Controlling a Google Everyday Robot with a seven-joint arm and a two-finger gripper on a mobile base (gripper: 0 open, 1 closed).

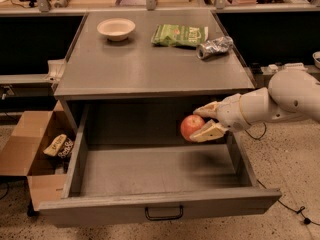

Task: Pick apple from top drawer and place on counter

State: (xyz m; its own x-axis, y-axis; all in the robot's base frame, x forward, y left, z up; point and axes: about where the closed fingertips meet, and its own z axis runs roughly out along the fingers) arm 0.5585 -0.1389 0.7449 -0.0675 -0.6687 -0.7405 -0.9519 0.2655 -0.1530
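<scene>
Looking at flat matte grey counter (150, 71) topping the metal cabinet. Hanging pulled out beneath it: wide shallow grey metal top drawer (100, 209). Reaching in from the right over the drawer's right wall: white robot arm (280, 101). Sitting on the floor left of the cabinet: open brown cardboard box (25, 151), holding some packets. Lying on the counter's rear half: green crinkled snack bag (180, 35), round white bowl (116, 29) to its left, crumpled silver can (215, 47) just right of the bag. Hovering over the drawer's right rear, below the counter's front edge: tan two-finger gripper (199, 125), fingers spread one apple wide, clamping above and below on small round red-orange apple (188, 127). Appearing clear of the drawer floor, not touching the counter. Sitting mid-front panel: small black wire handle (164, 214).
</scene>
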